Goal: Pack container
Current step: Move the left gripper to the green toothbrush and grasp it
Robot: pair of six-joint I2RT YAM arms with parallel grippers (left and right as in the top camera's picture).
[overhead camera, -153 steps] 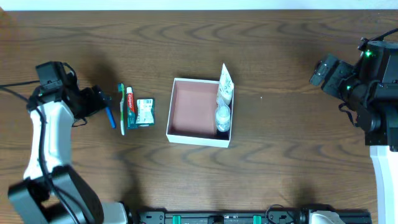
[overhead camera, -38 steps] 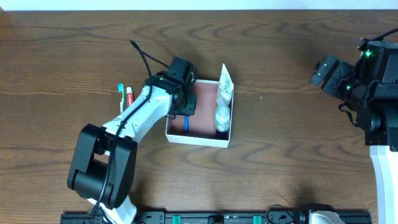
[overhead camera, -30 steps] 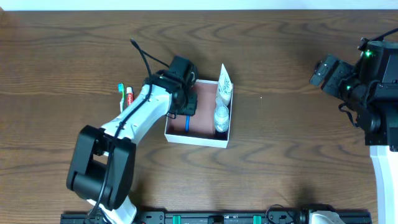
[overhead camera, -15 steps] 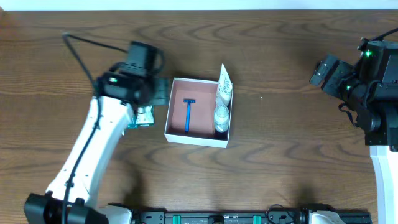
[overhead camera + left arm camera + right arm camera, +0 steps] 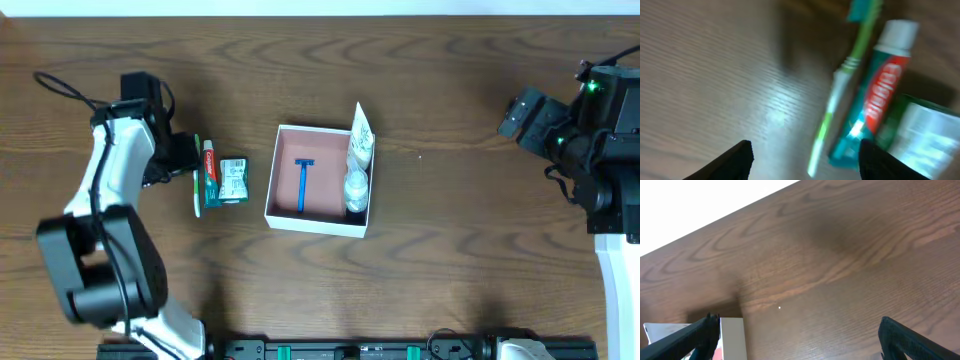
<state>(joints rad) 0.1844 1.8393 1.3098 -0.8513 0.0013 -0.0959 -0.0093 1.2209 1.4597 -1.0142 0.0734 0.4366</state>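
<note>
The container point(image 5: 315, 224), a white-walled square box with a pink inside, sits mid-table. In it lie a blue razor point(image 5: 301, 186), a white tube point(image 5: 362, 138) and a small clear bottle point(image 5: 357, 188). Left of it lie a green toothbrush point(image 5: 197, 180), a toothpaste tube point(image 5: 210, 170) and a green packet point(image 5: 233, 180). My left gripper point(image 5: 178, 160) is open and empty, just left of the toothbrush. In the left wrist view the left gripper point(image 5: 805, 160) hovers over the toothbrush point(image 5: 840, 95), beside the toothpaste point(image 5: 880, 100). My right gripper point(image 5: 525, 115) is open and empty at the far right.
The right wrist view shows the right gripper point(image 5: 800, 337) over bare wooden table, with a corner of the container's white wall point(image 5: 732, 335) at lower left. The green packet point(image 5: 925, 135) lies right of the toothpaste in the left wrist view.
My left gripper has let go of the blue razor inside the container and swung left to the toothbrush. The right arm has not moved.
</note>
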